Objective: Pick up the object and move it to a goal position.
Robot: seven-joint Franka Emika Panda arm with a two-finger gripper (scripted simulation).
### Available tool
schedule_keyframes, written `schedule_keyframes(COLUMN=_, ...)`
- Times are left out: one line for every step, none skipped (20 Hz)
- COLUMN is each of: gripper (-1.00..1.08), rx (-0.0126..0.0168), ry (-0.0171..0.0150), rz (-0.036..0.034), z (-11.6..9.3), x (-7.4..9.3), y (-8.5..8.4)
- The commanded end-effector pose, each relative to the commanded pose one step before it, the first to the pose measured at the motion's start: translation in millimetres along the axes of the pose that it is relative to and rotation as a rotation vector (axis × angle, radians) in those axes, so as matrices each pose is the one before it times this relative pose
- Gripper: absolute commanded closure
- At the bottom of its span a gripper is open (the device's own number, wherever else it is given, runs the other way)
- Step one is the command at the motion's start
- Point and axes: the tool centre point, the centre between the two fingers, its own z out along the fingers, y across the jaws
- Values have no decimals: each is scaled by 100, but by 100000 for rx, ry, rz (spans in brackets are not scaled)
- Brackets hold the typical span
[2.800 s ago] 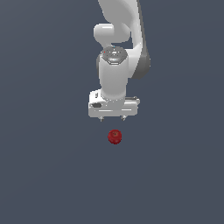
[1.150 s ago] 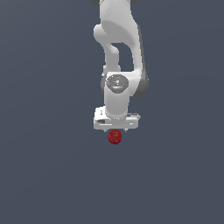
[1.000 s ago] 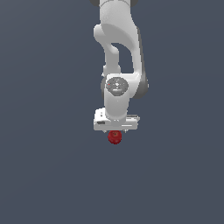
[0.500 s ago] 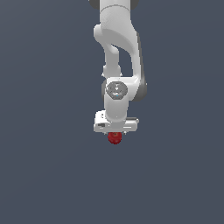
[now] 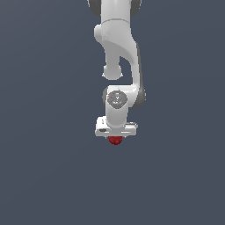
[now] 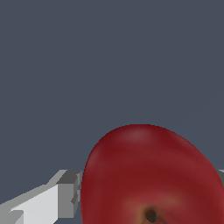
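Note:
The object, a small dark red apple-like ball (image 5: 115, 140), lies on the dark grey floor, and only its lower part shows under the white hand. My gripper (image 5: 115, 138) is lowered straight over it. In the wrist view the apple (image 6: 148, 175) fills the space between the fingers, with its dimple facing the camera. One grey-padded finger (image 6: 65, 197) stands right beside the apple, and the other shows only as a sliver at the picture's edge. The jaws look open, astride the apple.
The floor (image 5: 52, 176) is a plain dark grey surface on all sides. The white arm (image 5: 116, 39) rises straight above the hand. Nothing else is in view.
The gripper has come down from well above the apple until the hand covers most of it. The apple has stayed where it was.

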Motion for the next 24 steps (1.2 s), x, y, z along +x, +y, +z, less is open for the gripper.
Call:
schedule_keyframes(gripper=108, rx=0, ry=174, rz=0, z=75, x=95, y=-3)
schedule_keyframes(gripper=108, rx=0, ry=0, rz=0, z=0, x=0, y=0)
schedule_keyframes(gripper=108, rx=0, ry=0, rz=0, z=0, x=0, y=0)
schedule_keyframes(gripper=108, rx=0, ry=0, rz=0, z=0, x=0, y=0)
schedule_keyframes(gripper=108, rx=0, ry=0, rz=0, z=0, x=0, y=0)
schedule_keyframes(gripper=108, rx=0, ry=0, rz=0, z=0, x=0, y=0)
schedule_keyframes(gripper=108, rx=0, ry=0, rz=0, z=0, x=0, y=0)
schedule_keyframes(gripper=108, rx=0, ry=0, rz=0, z=0, x=0, y=0)
schedule_keyframes(gripper=108, rx=0, ry=0, rz=0, z=0, x=0, y=0)
schedule_keyframes(gripper=108, rx=0, ry=0, rz=0, z=0, x=0, y=0)
schedule_keyframes(gripper=108, rx=0, ry=-66, rz=19, z=-77, x=-47, y=11)
schedule_keyframes(gripper=108, rx=0, ry=0, rz=0, z=-26, x=12, y=-21)
schedule_keyframes(gripper=108, rx=0, ry=0, rz=0, z=-79, x=36, y=-63)
schedule_keyframes(gripper=108, rx=0, ry=0, rz=0, z=-132, x=60, y=-105)
schedule_keyframes(gripper=108, rx=0, ry=0, rz=0, z=-184, x=84, y=-146)
schedule_keyframes(gripper=108, rx=0, ry=0, rz=0, z=-236, x=107, y=-187)
schedule_keyframes(gripper=108, rx=0, ry=0, rz=0, z=-287, x=131, y=-228)
schedule_keyframes(gripper=108, rx=0, ry=0, rz=0, z=-337, x=154, y=-268)
schedule_keyframes(gripper=108, rx=0, ry=0, rz=0, z=-387, x=177, y=-307)
schedule_keyframes(gripper=108, rx=0, ry=0, rz=0, z=-435, x=199, y=-345)
schedule_keyframes(gripper=108, rx=0, ry=0, rz=0, z=-482, x=221, y=-383)
schedule_keyframes(gripper=108, rx=0, ry=0, rz=0, z=-528, x=243, y=-419)
schedule_keyframes(gripper=108, rx=0, ry=0, rz=0, z=-571, x=264, y=-453)
schedule_keyframes(gripper=108, rx=0, ry=0, rz=0, z=-608, x=282, y=-482)
